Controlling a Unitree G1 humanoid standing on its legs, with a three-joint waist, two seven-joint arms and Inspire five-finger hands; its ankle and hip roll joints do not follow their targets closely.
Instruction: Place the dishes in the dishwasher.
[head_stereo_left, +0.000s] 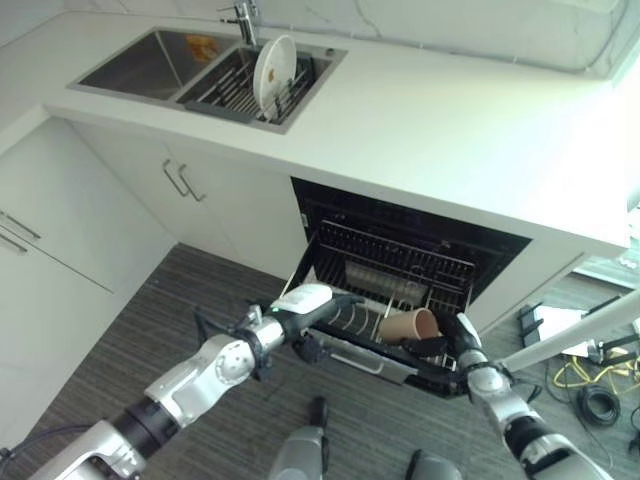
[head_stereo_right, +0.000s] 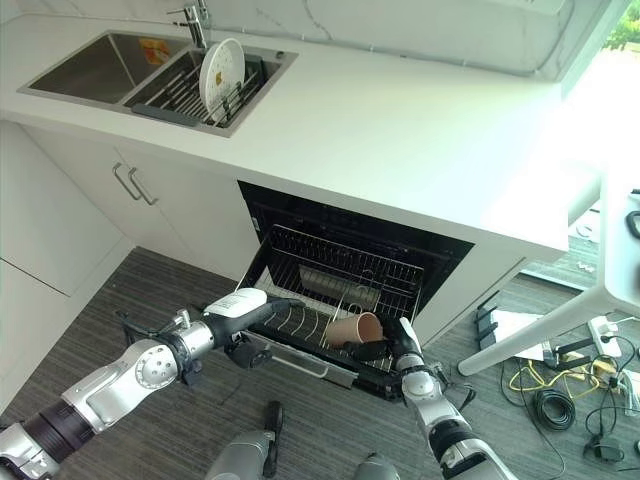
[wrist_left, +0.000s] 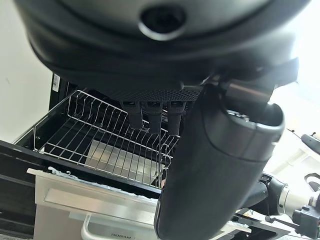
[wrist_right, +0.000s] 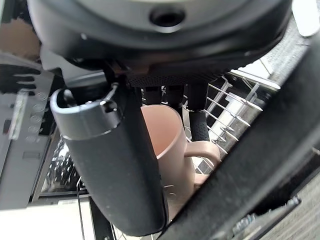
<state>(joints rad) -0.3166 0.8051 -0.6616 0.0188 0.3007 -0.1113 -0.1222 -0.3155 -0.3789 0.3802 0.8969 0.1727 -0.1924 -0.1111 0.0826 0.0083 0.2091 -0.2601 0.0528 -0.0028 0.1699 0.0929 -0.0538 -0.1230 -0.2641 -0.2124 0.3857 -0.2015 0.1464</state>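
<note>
A pinkish-brown mug (head_stereo_left: 410, 325) lies on its side at the front right of the pulled-out lower rack (head_stereo_left: 400, 262) of the open dishwasher. My right hand (head_stereo_left: 462, 338) is shut on it. In the right wrist view the thumb (wrist_right: 110, 165) lies across the mug (wrist_right: 172, 145) and a finger sits by its handle. My left hand (head_stereo_left: 312, 302) reaches over the rack's front left corner, open and holding nothing. Its fingers (wrist_left: 152, 117) slant above the wire rack (wrist_left: 95, 140). A white plate (head_stereo_left: 273, 70) stands upright in the sink's drying rack.
The double sink (head_stereo_left: 140, 62) is set in the white counter (head_stereo_left: 450, 120) at the back left. White cabinet doors (head_stereo_left: 200, 200) flank the dishwasher on the left. A slanting white table leg (head_stereo_left: 570, 340) and loose cables (head_stereo_left: 595, 395) lie on the floor at the right.
</note>
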